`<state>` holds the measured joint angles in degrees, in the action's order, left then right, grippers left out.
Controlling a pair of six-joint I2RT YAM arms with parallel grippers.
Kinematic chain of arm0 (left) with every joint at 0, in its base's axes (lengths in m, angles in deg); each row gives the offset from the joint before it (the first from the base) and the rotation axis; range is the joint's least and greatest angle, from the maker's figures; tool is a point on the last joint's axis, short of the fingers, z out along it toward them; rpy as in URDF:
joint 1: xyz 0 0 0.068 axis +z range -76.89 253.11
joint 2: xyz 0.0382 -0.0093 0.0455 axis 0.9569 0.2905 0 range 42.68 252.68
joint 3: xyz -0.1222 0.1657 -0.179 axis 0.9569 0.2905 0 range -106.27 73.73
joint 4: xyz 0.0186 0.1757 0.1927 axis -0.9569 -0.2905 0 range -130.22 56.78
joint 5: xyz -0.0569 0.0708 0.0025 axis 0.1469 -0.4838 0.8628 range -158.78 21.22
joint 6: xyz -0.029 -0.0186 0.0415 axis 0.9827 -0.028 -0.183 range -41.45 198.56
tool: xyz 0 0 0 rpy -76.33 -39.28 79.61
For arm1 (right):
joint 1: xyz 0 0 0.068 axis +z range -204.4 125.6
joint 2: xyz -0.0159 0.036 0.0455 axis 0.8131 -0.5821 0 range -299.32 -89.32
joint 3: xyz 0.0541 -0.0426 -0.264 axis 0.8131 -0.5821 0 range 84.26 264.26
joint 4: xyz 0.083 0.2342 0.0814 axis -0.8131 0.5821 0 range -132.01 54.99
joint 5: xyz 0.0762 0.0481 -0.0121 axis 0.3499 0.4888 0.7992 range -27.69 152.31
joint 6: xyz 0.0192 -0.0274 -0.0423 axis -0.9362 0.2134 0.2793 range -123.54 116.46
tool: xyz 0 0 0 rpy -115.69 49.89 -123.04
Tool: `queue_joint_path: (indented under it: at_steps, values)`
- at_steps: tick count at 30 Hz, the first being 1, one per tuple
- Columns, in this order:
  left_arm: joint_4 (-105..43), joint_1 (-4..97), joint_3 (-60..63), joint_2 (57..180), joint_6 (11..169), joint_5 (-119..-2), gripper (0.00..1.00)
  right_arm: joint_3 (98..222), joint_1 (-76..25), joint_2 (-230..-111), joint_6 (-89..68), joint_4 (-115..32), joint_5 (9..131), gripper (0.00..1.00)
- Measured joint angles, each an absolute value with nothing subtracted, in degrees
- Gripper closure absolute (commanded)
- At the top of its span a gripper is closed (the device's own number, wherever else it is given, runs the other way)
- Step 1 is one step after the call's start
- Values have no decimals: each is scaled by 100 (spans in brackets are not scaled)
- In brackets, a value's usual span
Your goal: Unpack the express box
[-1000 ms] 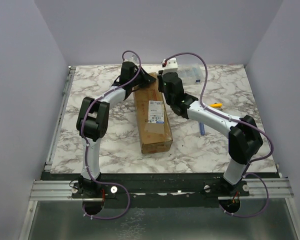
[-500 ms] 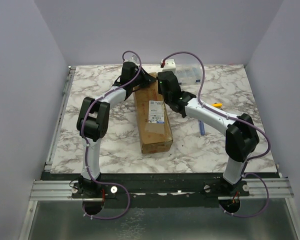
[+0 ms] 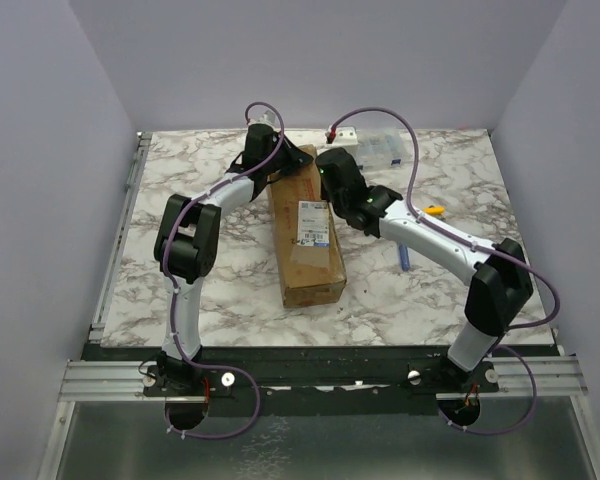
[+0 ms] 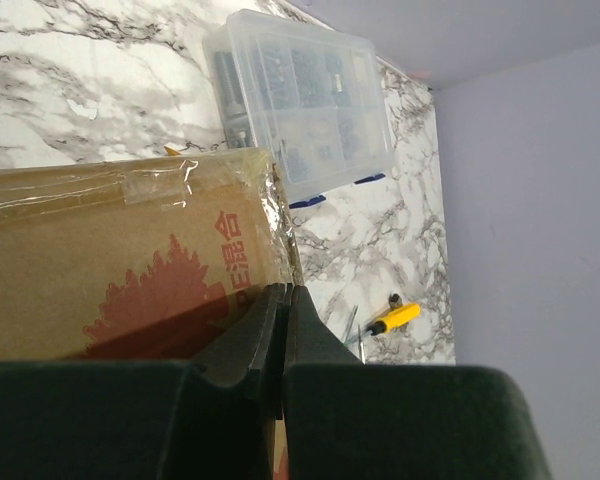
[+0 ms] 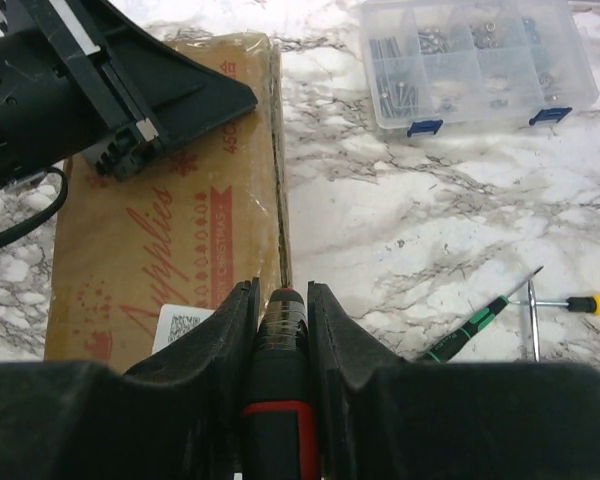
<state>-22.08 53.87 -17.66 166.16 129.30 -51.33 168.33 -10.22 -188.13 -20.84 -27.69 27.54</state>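
Marbled table, lavender walls: I see the express box lying flat near the table's centre. Its long axis runs from far edge to near edge, with the near end angled slightly right. My left gripper, fingers pressed together on nothing, sits at the box's far end. My right gripper clenches 1 dark, red-banded tool at the box's right long edge. Open marble spreads toward the left edge. 1 clear organiser case sits by the far edge, with screwdrivers toward the right edge.

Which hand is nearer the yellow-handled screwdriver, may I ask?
Right. The right hand is over the express box's right edge, toward the yellow-handled screwdriver; the left hand is farther off, at the box's far end.
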Motion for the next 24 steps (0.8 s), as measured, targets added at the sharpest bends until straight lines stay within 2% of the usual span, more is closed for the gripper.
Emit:
queue_joint_path:
  at_steps: [24]
  values:
    - [-2258,5387,-1818,16636,12932,-5299,100,16075,440,-17462,-3695,-552,1756,100]
